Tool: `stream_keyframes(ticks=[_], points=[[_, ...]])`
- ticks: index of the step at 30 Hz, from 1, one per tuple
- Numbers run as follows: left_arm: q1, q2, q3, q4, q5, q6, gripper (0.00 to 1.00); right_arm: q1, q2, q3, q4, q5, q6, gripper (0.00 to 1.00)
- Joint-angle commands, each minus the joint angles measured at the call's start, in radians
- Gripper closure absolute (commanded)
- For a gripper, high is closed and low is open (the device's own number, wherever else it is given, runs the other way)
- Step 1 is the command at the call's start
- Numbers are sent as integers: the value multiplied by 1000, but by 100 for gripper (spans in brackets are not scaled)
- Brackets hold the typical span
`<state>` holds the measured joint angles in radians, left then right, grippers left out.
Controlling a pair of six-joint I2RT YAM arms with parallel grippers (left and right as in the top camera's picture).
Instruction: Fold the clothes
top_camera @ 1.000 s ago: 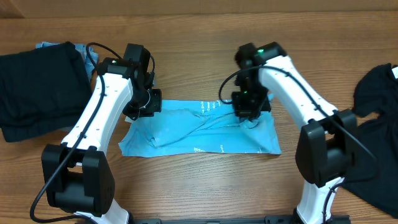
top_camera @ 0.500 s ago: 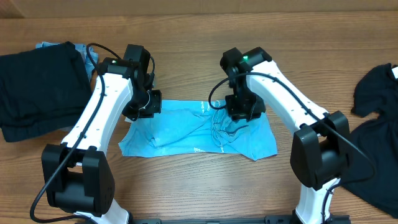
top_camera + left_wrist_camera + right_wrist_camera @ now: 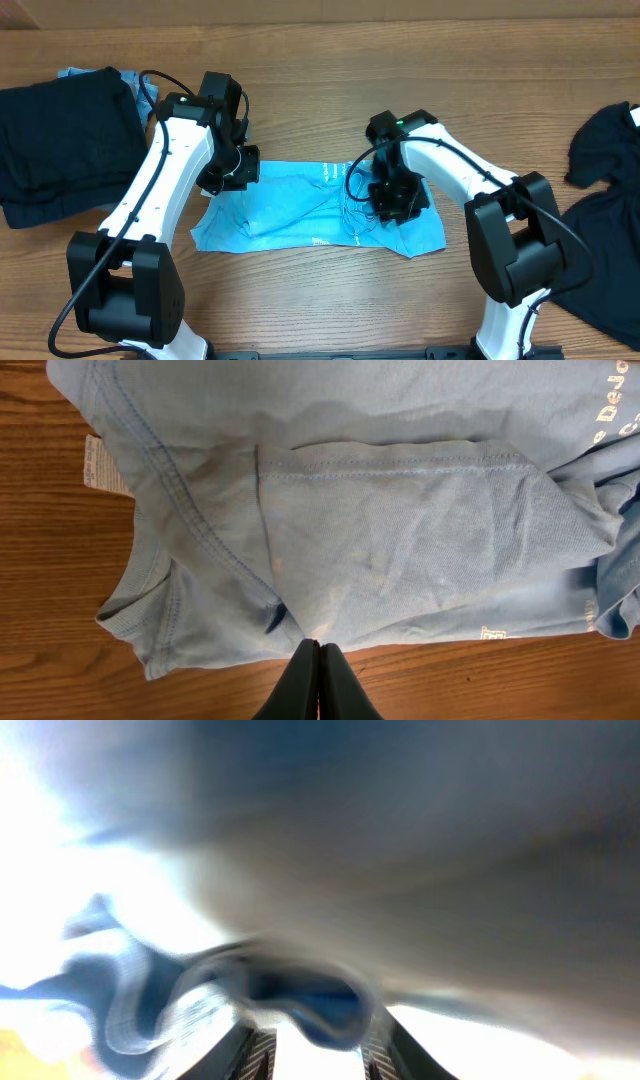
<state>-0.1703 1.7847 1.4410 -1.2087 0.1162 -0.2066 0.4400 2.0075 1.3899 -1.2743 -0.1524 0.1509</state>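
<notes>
The sky-blue T-shirt (image 3: 290, 215) lies partly folded on the wooden table between the arms. It fills the left wrist view (image 3: 400, 530), with white lettering at the right edge. My left gripper (image 3: 232, 170) is at the shirt's left end; its jaws (image 3: 318, 648) are shut, with the tips well above the cloth's edge. My right gripper (image 3: 395, 200) hovers low over the shirt's right part. In the blurred right wrist view its fingers (image 3: 258, 1050) stand apart, with a fold of blue cloth (image 3: 320, 1010) bulging between them and hiding the tips.
A stack of folded black garments (image 3: 60, 140) lies at the far left, with a denim-blue piece (image 3: 75, 73) peeking out behind it. A loose black garment (image 3: 605, 200) lies at the right edge. A white label (image 3: 100, 465) shows at the shirt's collar.
My right gripper moved down and toward the table's front over the shirt. The shirt's right edge was drawn in and rumpled. The left arm has not moved.
</notes>
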Motion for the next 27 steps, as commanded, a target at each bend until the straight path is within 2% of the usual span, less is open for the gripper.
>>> stream_keyframes(ticks=[1, 3, 8, 11, 14, 15, 19, 23, 27], points=[[3, -24, 21, -6, 4, 20, 96, 66, -14, -5, -8, -267, -251, 69], [3, -24, 21, -9, 4, 20, 96, 104, -15, -5, -29, -332, -328, 68], [3, -24, 21, -11, 4, 20, 96, 113, -15, -2, -3, -294, -326, 68], [3, -24, 21, -10, 4, 20, 96, 113, -32, 54, -6, -65, -217, 67], [2, -24, 21, -17, 4, 20, 96, 94, -87, 182, 18, 97, -119, 58], [2, -24, 21, -18, 4, 20, 96, 87, -89, 183, 45, 98, -116, 54], [3, -24, 21, -18, 5, 20, 96, 86, -60, 182, 100, 100, -102, 52], [3, -24, 21, -26, 4, 25, 96, 74, -49, 181, 107, 152, 35, 44], [2, -24, 21, -26, 4, 27, 96, 26, -15, 180, 119, 152, 136, 41]])
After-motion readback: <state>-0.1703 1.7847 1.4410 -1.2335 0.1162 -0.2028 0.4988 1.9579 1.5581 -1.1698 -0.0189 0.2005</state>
